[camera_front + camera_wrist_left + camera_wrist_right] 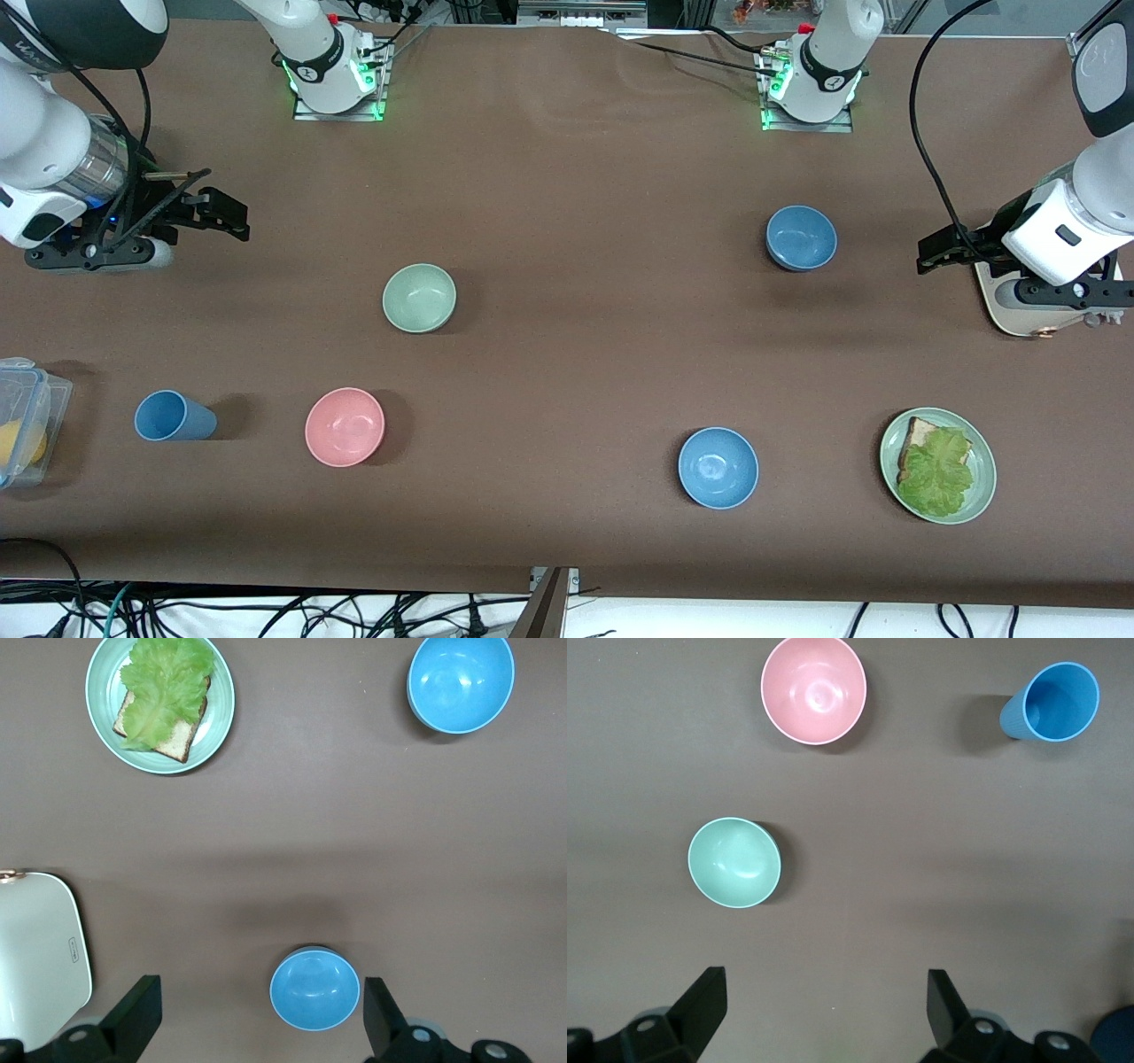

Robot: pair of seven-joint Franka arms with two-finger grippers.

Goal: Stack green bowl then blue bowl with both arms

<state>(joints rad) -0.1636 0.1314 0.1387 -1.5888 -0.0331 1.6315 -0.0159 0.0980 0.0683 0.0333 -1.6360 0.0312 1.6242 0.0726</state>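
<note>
- Bowls sit scattered and unstacked, nothing gripped yet; nearest the front camera, toward the left arm's end of the table, is a brighter blue bowl (718, 467), a decoy, with the green plate (982, 452) of bread and lettuce at its 3 o'clock in the front view.
- Pink bowl (345, 426) and blue cup (174, 416) lie toward the right arm's end, equally irrelevant.
- Farther up the table, the green bowl (419, 298) stands upright on open cloth, at about 1 o'clock from the pink one.
- Right gripper (824, 1003) hovers high over the table, fingers spread wide, holding nothing; the green bowl is off its centreline.
- Judged from this, it should shift over the bowl's rim, drop one finger inside and one outside, then pinch the wall.
- Farthest back, the blue bowl (801, 237), the greyer one, waits.
- Left gripper (261, 1014) hangs over it, jaws wide and empty, the bowl between the fingers in its wrist view.
- Left should wait until green is placed.
</note>
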